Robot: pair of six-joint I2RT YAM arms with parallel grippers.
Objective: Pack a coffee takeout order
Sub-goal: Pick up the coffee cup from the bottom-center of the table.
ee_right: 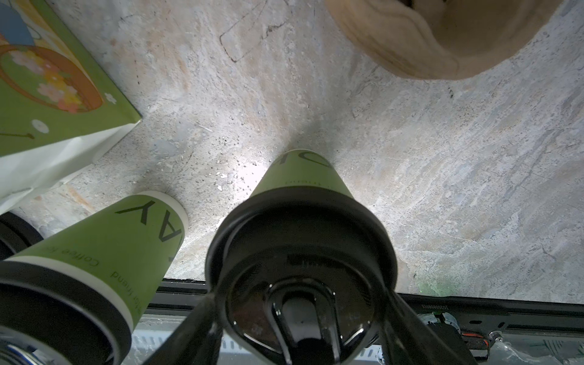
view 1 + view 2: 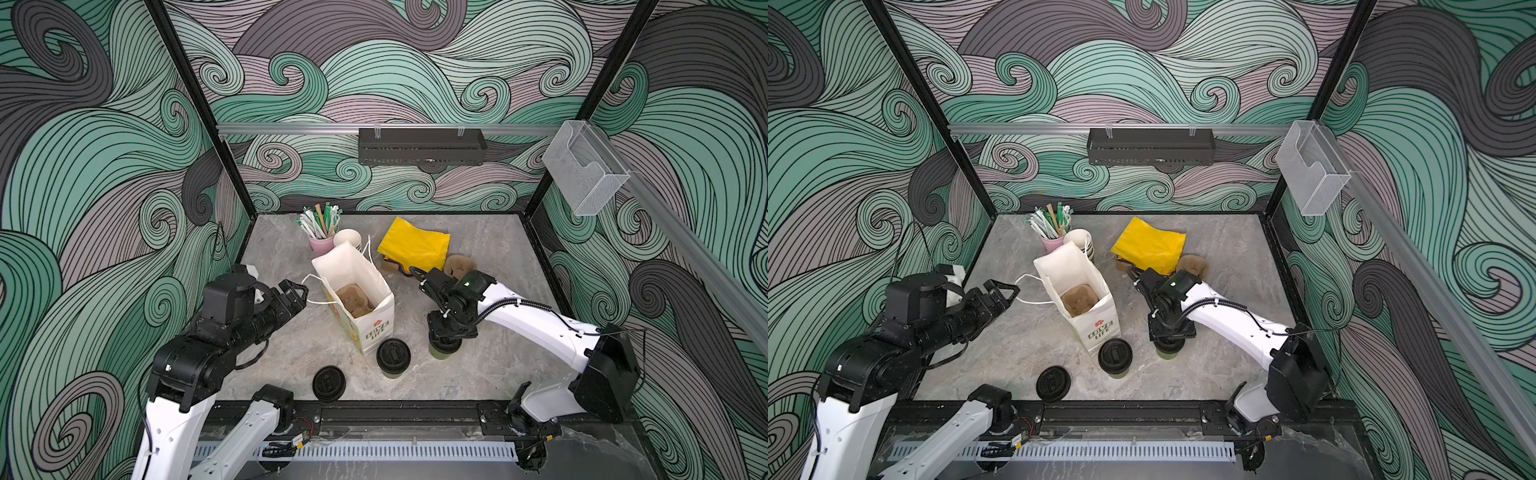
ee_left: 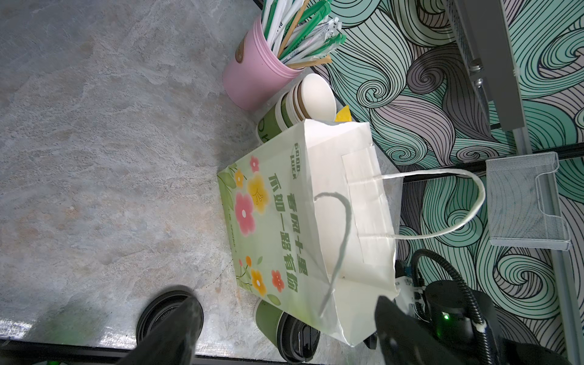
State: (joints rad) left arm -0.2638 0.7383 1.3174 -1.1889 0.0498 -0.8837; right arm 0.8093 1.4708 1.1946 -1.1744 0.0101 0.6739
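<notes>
The step in hand seems to be the picking of a lidded cup for the paper bag (image 2: 357, 286). The bag stands open in the middle of the surface (image 2: 478, 374), with a brown pulp carrier (image 2: 353, 301) at its bottom. The right claw (image 1: 297, 300) points down over one green cup (image 1: 300, 177) standing near the bag, on the right arm's side. Its fingers (image 1: 189, 325) are at both sides of the black lid (image 1: 300, 240), close to the rim, but I cannot tell if they already press it. The left claw (image 2: 297, 293) is wide and holds nothing, just beside the bag on the opposite side. A second lidded cup (image 2: 393, 355) stands at the bag's near corner, a loose lid (image 2: 329, 383) lies nearer to the arms' bases, and the yellow napkins (image 2: 415, 243) lie behind the bag. In my judgement the next move needs a firm hold, then a straight lift above the bag's mouth and a slow lowering into a carrier hole.
</notes>
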